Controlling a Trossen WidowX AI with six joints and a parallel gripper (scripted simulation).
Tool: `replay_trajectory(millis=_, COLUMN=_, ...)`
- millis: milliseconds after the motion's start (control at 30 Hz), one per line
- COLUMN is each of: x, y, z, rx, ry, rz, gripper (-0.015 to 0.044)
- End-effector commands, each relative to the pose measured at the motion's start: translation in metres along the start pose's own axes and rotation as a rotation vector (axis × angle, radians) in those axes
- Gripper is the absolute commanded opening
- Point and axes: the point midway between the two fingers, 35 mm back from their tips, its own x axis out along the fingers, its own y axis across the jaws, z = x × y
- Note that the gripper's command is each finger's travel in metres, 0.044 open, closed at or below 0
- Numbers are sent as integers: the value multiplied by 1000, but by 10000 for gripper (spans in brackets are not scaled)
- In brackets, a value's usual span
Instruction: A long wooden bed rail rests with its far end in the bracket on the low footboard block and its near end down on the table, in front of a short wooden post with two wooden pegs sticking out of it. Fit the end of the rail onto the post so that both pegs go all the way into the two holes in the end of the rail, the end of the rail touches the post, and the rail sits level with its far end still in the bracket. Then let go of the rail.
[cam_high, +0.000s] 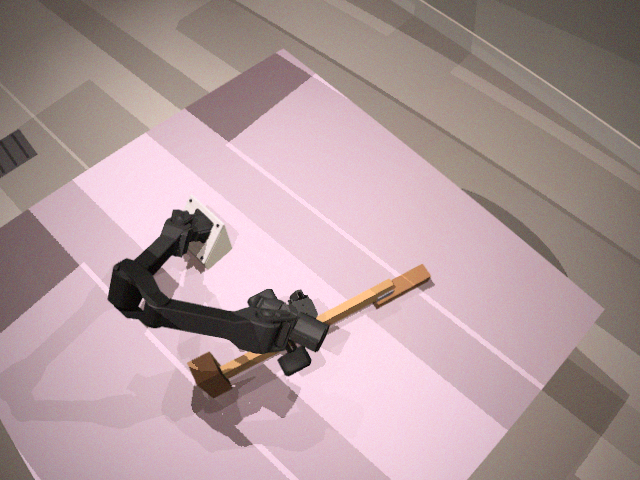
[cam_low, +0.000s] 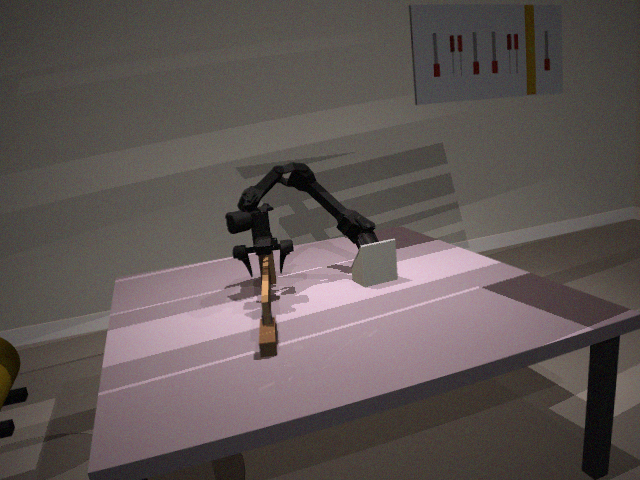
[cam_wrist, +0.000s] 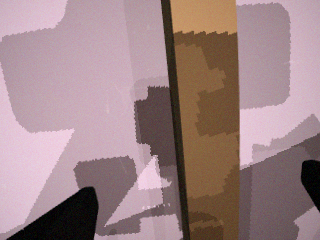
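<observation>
The long wooden rail (cam_high: 356, 305) (cam_low: 265, 294) (cam_wrist: 210, 150) runs from the post to the footboard block. Its far end sits at the bracket (cam_high: 385, 294) on the low footboard block (cam_high: 415, 276) (cam_low: 267, 338). Its near end meets the face of the short wooden post (cam_high: 210, 376), with no gap or pegs visible in the top view. The rail looks about level; whether the pegs are fully in is hidden. My gripper (cam_low: 266, 273) (cam_wrist: 201, 184) is open and empty, pointing down, with one finger on each side of the rail and clear space between fingers and rail.
The arm's base is fixed to a pale wedge-shaped mount (cam_high: 219, 248) (cam_low: 379, 263), off to the side of the rail. The arm arches from there over the pink table (cam_high: 336, 155) (cam_low: 413, 330). Patterned shadows cross the table.
</observation>
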Motion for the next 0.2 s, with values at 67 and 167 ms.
replay_trajectory(millis=67, x=-1, y=-2, z=0, rx=11, ry=-3, rz=0, gripper=440)
replay_trajectory(millis=167, x=-1, y=-2, z=0, rx=11, ry=-3, rz=0, gripper=440)
